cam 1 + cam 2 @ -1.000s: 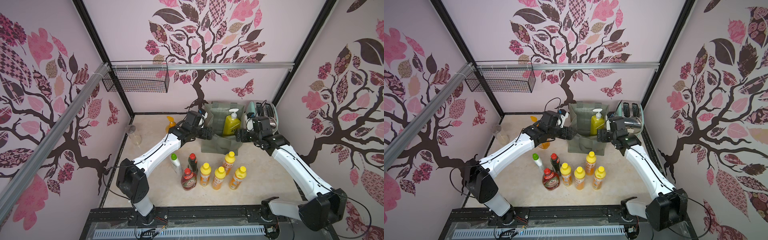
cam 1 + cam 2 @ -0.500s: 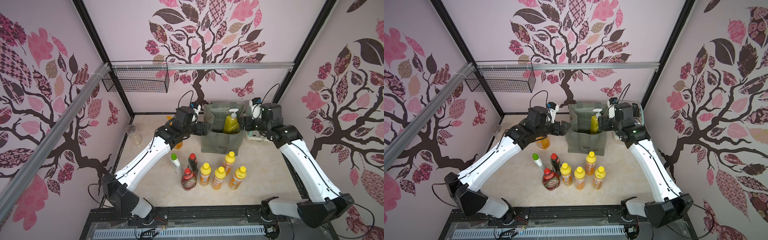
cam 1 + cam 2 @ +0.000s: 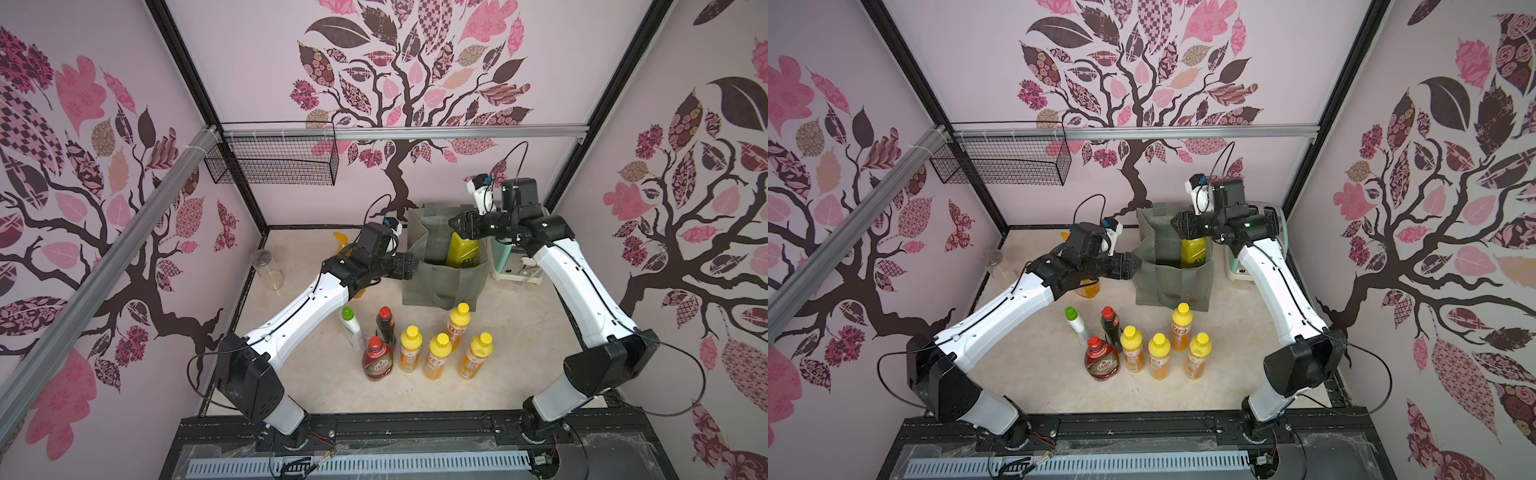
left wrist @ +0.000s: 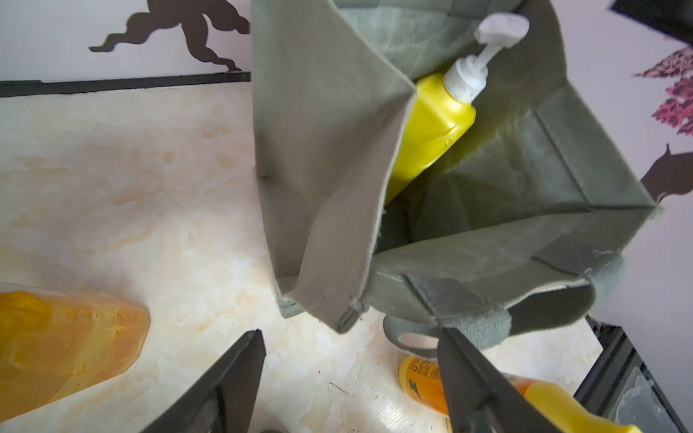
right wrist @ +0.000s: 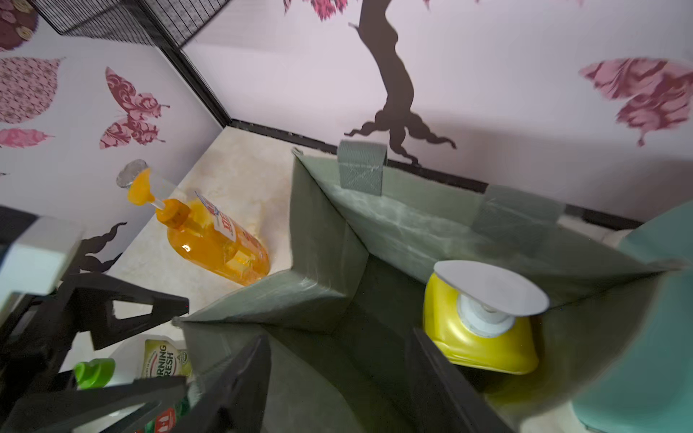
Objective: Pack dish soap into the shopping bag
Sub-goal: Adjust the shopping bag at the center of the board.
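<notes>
While the bag (image 3: 440,286) stands open at the back of the table (image 3: 519,332), the yellow bottle (image 3: 461,251) is already inside it, leaning against the wall on the right arm's side. In both top views the right gripper (image 3: 455,222) hangs over the bag's mouth, above that bottle and hiding its pump. The right wrist view shows its jaws parted with nothing between them, only the bag's inside below. At the opposite side wall, near the front corner, the left gripper (image 3: 1136,266) sits just beside the fabric. Its jaws are wide apart and hold nothing; in the left wrist view the bag's corner and a strap lie just past the fingertips (image 4: 255,337). Under the left arm the orange pump bottle (image 3: 1088,289) stands on the table, just beside the bag. In front of the bag, seven bottles stand upright in a cluster: the white bottle (image 3: 351,328), the dark bottle (image 3: 385,326), the red Fairy (image 3: 378,361) and four small orange bottles (image 3: 437,357), one of them (image 3: 457,326) nearest the bag. Well apart, by the left wall, stands a jar (image 3: 268,270)
</notes>
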